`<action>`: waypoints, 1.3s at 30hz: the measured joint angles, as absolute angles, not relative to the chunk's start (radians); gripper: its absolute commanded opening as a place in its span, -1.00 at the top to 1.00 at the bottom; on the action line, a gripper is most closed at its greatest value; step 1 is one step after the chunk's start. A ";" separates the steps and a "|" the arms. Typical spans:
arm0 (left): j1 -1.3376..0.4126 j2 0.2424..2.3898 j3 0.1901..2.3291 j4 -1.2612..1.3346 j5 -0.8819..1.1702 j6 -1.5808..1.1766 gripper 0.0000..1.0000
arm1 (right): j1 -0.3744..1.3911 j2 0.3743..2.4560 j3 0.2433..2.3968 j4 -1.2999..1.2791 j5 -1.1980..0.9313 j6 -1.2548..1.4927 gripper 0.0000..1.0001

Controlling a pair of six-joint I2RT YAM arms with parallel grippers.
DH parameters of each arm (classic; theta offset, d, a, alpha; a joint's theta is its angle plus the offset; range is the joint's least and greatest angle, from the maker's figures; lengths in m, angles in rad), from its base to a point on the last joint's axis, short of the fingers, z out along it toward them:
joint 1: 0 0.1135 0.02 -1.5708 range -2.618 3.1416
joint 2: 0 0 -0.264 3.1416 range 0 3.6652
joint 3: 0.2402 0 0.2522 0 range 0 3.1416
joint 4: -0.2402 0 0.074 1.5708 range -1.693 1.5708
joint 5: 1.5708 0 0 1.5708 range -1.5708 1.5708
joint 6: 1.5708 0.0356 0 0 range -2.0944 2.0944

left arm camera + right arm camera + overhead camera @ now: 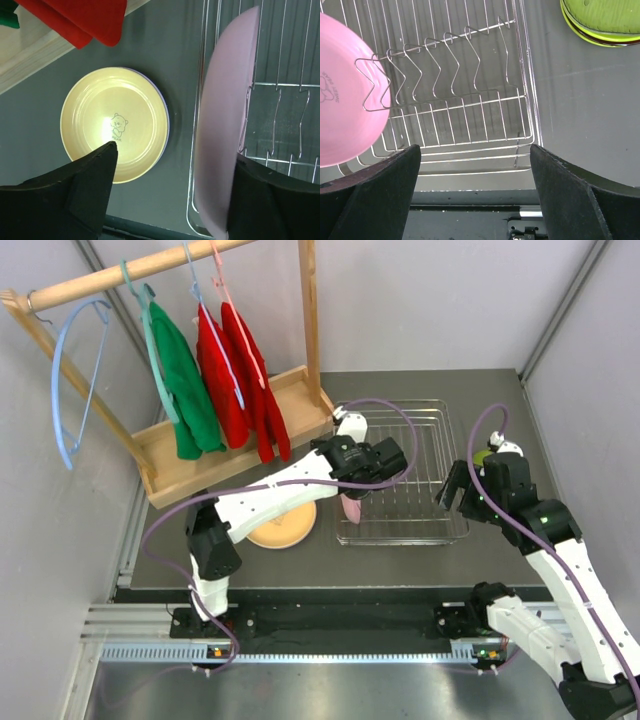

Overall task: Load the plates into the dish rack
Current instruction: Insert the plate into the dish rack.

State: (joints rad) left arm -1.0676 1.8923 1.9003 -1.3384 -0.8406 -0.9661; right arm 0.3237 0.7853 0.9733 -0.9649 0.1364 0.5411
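On the table just left of the dish rack (pixel 420 522) lies the orange-tan plate (pixel 114 125), flat, with a lavender rim showing beneath it; that pile looks like the next pick. The left gripper (pixel 175 152) hangs over the rack's left end with its jaws spread wide. The pink plate (pixel 220 125) stands on edge between them inside the rack, close against one jaw and well clear of the other, so it is not clamped. The step in hand, as I judge it, is leaving this plate seated. The arm should lift straight up without swinging sideways, so neither jaw drags the rim and tips the plate off the first divider wire. Whether its lower edge sits between the floor wires I cannot tell. Further right the other dividers hold nothing. The right gripper (pixel 475 150) hovers over the rack's near right corner, jaws wide apart and empty; it should wait there until the left arm is out. The lime green plates (pixel 602 20) sit on the table beside the rack's right side.
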 measured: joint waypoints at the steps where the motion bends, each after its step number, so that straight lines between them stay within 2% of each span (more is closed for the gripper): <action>1: -1.068 1.886 1.896 -1.337 -0.838 -0.966 -0.75 | 0.324 0.785 0.973 -0.965 0.137 0.541 -0.79; 4: -1.068 1.847 1.875 -1.323 -0.831 -0.958 -0.98 | 0.323 0.786 0.973 -0.965 0.139 0.541 -0.79; 10: -1.068 1.686 1.779 -1.248 -0.804 -0.936 -0.98 | 0.315 0.787 0.944 -0.953 0.109 0.536 -0.80; 18: -1.063 1.361 1.525 -1.000 -0.757 -0.851 -0.98 | 0.314 0.786 0.908 -0.924 0.003 0.523 -0.82; 28: -1.060 1.499 1.536 -0.932 -0.702 -0.817 -0.98 | 0.313 0.785 0.908 -0.912 -0.032 0.523 -0.84; 39: -1.060 1.444 1.527 -0.789 -0.630 -0.744 -0.98 | 0.312 0.815 0.895 -0.840 -0.134 0.536 -0.87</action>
